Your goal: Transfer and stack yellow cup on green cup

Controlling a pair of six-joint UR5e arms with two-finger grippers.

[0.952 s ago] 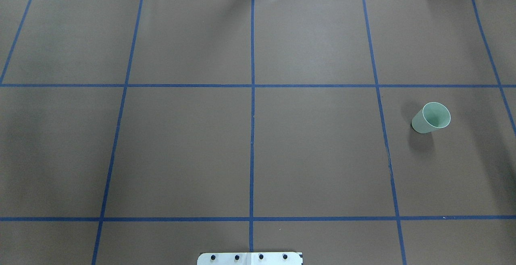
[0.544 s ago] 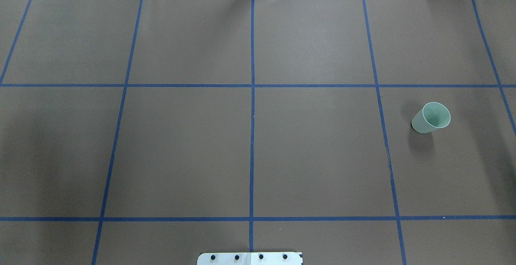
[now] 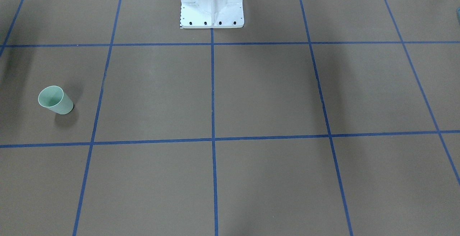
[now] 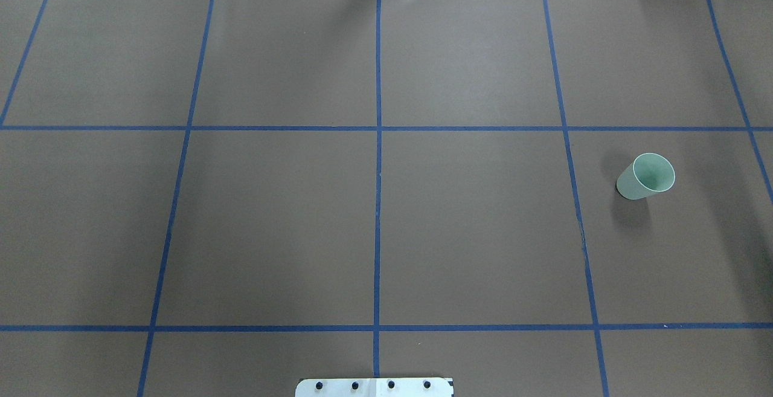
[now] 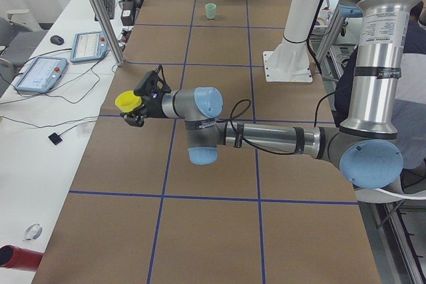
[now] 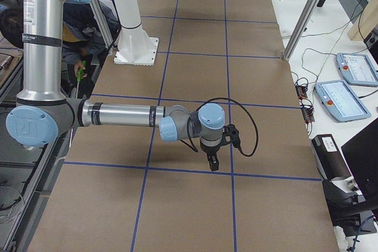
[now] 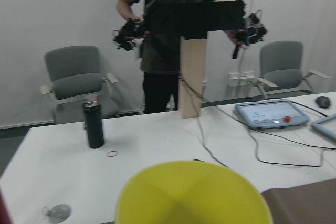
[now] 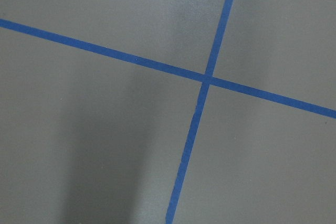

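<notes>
The smooth, tapered yellow cup (image 5: 128, 102) sits at the left jaws, which are closed on it; the right jaws are open and empty.

Light was bright, even and diffuse. The green cup (image 4: 645, 176) threw 2 soft shadows beside its base on the matte brown paper (image 4: 272, 222). In the left wrist view, the yellow cup (image 7: 193, 195) looked blurred, the room behind slightly soft.

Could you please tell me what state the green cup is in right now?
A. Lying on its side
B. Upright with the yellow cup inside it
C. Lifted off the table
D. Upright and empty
D: the overhead view looks into the green cup, which stands mouth up on the table with nothing inside; the yellow cup is far from it.
</notes>
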